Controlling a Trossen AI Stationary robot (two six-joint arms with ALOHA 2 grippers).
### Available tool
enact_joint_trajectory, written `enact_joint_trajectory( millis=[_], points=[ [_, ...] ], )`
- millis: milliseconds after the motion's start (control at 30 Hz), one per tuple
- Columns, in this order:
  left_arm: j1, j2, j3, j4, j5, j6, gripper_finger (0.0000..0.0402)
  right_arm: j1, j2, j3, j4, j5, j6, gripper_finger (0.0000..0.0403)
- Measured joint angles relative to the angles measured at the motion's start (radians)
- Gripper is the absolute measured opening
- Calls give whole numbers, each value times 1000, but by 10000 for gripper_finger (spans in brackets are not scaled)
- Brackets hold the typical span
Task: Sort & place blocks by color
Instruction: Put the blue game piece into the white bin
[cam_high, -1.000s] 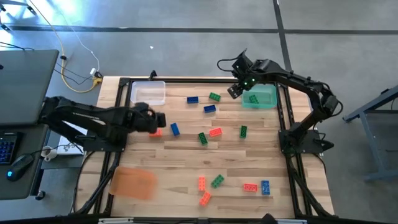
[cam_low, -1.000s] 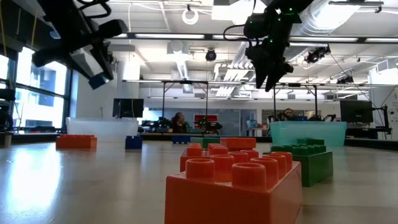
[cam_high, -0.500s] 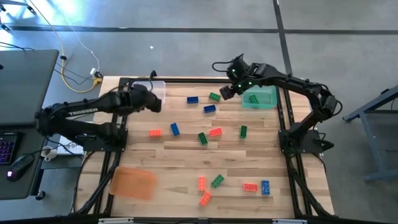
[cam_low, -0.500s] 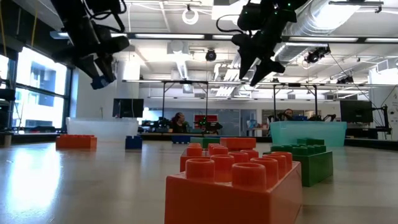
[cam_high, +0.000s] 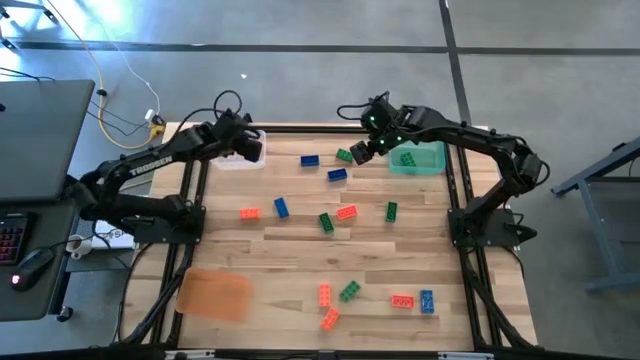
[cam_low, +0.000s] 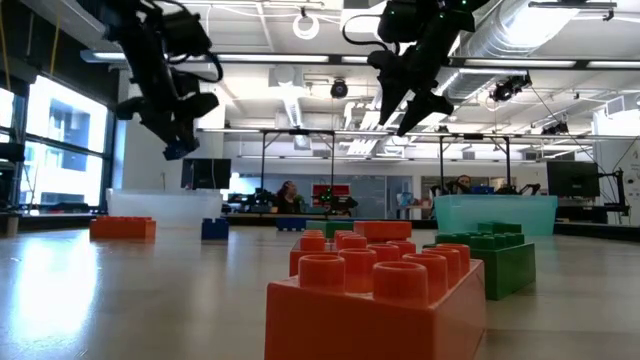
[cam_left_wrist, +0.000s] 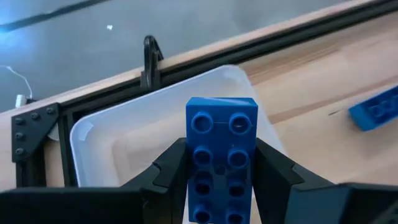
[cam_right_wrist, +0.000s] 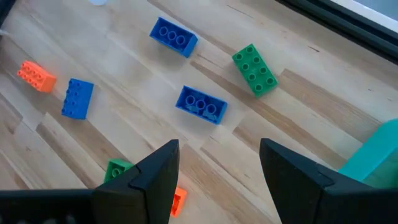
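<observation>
My left gripper (cam_high: 246, 147) hangs over the clear tray (cam_high: 228, 158) at the table's far left corner, shut on a blue block (cam_left_wrist: 221, 134); the low view shows it raised (cam_low: 178, 140). My right gripper (cam_high: 362, 150) is open and raised (cam_low: 405, 95), just left of the green tray (cam_high: 420, 160), above a green block (cam_high: 344, 155). In the right wrist view (cam_right_wrist: 221, 180) its fingers frame two blue blocks (cam_right_wrist: 201, 104) (cam_right_wrist: 173, 36) and that green block (cam_right_wrist: 255, 70). Other blue, green and orange blocks lie flat on the table. My left gripper pinches the blue block by its two long sides (cam_left_wrist: 194, 163), one finger on each; the studded face is toward the wrist camera. The block's free end (cam_left_wrist: 221, 109) sticks out past the fingertips (cam_left_wrist: 266, 155). It is lifted clear, above the clear tray (cam_left_wrist: 124, 143).
An orange tray (cam_high: 213, 295) sits at the near left corner. Several blocks are scattered mid-table, among them orange (cam_high: 249, 213), blue (cam_high: 281, 207), green (cam_high: 326, 222) and orange (cam_high: 347, 212). Another group lies near the near edge, around (cam_high: 350, 291). A black frame (cam_high: 460, 200) borders the table.
My left gripper, holding the blue block, has travelled from the table's left middle toward the far edge and now hangs over the clear tray. My right gripper has shifted a little from the green tray toward the table's left and tipped.
</observation>
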Motion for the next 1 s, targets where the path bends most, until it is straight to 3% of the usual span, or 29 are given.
enact_joint_trajectory(
  millis=[500, 1000],
  points=[
    [109, 206, 0, 26, 99, 105, 127, 78, 0, 0, 2, 47, -10, 211],
    [110, 248, 0, 30, 122, 70, 135, 145, 0, 0, 2, -14, -239, 211]
  ],
)
